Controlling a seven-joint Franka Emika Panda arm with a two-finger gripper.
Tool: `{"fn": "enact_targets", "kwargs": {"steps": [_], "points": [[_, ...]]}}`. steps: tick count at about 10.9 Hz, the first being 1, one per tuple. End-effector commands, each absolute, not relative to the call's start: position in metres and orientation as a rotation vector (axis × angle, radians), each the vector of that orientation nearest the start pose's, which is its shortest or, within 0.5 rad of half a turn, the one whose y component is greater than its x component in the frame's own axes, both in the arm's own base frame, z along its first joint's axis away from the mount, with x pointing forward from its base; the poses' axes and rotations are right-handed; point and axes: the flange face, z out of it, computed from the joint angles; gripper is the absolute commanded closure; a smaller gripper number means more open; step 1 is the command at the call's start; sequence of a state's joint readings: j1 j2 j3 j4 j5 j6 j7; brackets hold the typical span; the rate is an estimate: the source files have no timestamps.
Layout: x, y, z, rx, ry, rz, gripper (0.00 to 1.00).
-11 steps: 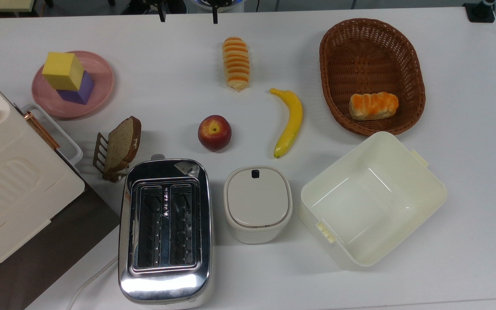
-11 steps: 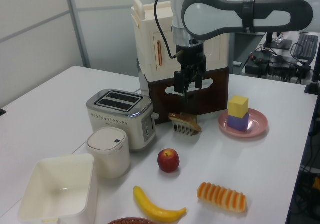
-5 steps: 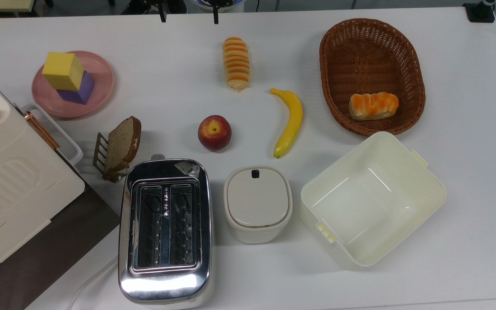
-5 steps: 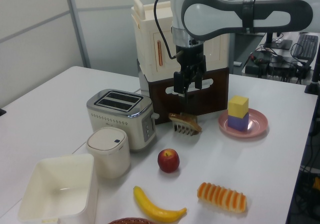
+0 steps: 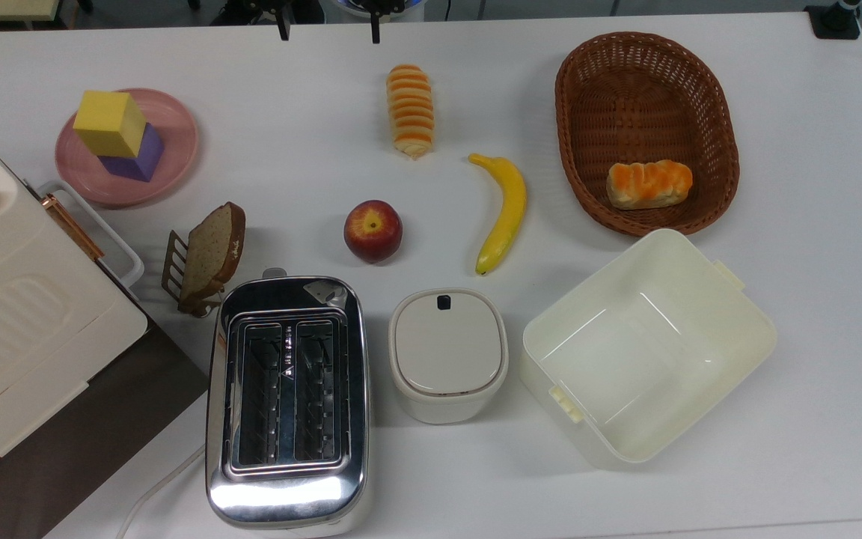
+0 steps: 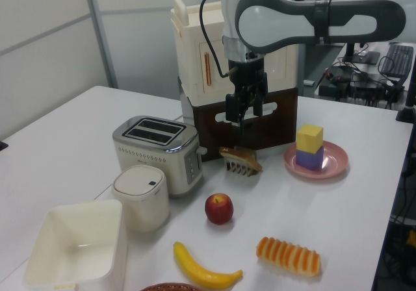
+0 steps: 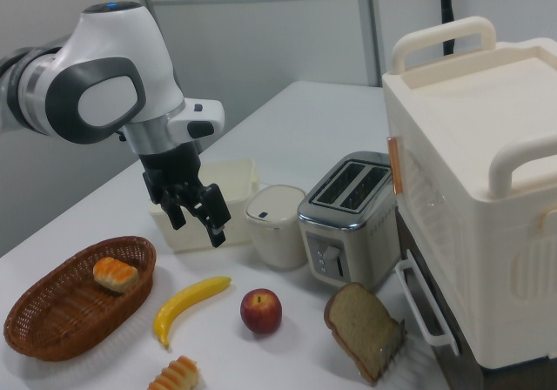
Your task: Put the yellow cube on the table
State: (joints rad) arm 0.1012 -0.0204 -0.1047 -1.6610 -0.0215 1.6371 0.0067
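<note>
The yellow cube (image 5: 109, 122) sits stacked on a purple cube (image 5: 137, 154) on a round pink plate (image 5: 175, 147) at the top view's left on the white table (image 5: 289, 127). In the left view the yellow cube (image 6: 310, 138) tops the purple cube (image 6: 310, 159) on the plate (image 6: 333, 167). My gripper (image 6: 244, 114) hangs open and empty in the air, left of the cube and higher, well apart from it, off to one side of a bread slice (image 6: 240, 159). In the right view the gripper (image 7: 198, 223) hovers over the table (image 7: 287, 120) with spread fingers.
Near the plate stand a large cream cabinet (image 5: 12, 314) and the bread slice in its rack (image 5: 210, 254). A toaster (image 5: 285, 397), lidded pot (image 5: 447, 352), open cream box (image 5: 648, 344), apple (image 5: 373, 230), banana (image 5: 504, 209), striped bread (image 5: 410, 111) and a wicker basket (image 5: 723, 150) are spread over the table.
The gripper has stayed still in the left view. The cubes and the other objects have not moved.
</note>
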Motion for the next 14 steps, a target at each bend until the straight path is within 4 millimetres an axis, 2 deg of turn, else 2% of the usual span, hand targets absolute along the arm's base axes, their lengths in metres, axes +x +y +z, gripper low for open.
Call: {"fn": "enact_targets", "kwargs": {"steps": [1,6,9,11,14], "points": [[0.552,-0.002,0.594,-3.167,0.005,0.041,0.0],[0.561,-0.031,0.575,-3.219,0.034,0.092,0.0],[0.558,-0.077,0.574,-3.22,-0.058,0.107,0.0],[0.547,-0.134,0.575,-3.22,-0.109,0.121,0.0],[0.536,-0.196,0.568,-3.253,-0.104,0.136,0.0]]}}
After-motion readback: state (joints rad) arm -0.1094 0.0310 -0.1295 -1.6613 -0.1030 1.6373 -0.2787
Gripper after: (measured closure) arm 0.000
